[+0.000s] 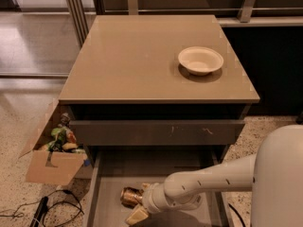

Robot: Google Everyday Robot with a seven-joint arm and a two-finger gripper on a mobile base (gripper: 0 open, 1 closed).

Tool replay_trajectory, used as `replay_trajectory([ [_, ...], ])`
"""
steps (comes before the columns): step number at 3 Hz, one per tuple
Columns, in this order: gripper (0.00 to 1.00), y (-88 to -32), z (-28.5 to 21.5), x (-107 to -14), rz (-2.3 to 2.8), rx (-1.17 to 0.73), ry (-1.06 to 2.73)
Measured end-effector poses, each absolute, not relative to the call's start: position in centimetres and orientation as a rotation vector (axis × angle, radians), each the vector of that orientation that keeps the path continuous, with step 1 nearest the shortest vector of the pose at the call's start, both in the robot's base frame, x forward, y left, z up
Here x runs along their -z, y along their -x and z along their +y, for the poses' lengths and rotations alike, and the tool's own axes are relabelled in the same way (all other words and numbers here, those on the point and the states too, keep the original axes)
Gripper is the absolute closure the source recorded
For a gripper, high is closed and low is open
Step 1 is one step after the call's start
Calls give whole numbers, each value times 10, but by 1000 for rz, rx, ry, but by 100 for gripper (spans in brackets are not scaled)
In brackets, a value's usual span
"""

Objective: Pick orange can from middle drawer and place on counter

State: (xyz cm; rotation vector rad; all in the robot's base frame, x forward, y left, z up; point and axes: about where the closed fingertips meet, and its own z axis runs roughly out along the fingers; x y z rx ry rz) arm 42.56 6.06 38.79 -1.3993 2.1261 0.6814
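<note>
While the small, shiny copper-orange can [128, 196] lay low in the frame on the floor of the dark-grey middle drawer [142, 167], the white claw [138, 202] sat against it; whether it gripped, I could not tell. Light, thin-walled and slick, the can likely wanted a gentle hold across its round body.

Speckled pale floor [23, 122] with an open cardboard box [49, 167] of colourful items and black cables [40, 212] at left. Behind, metal posts [75, 8] frame glossy flooring; a dark panel [274, 65] stands at right.

The white arm [208, 183] stretches across low from the right, end effector [137, 201] at bottom centre
</note>
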Motion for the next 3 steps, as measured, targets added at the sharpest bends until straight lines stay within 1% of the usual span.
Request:
replay_trajectory([
  [3,87,-426,61,-388,2126,-682,1399],
])
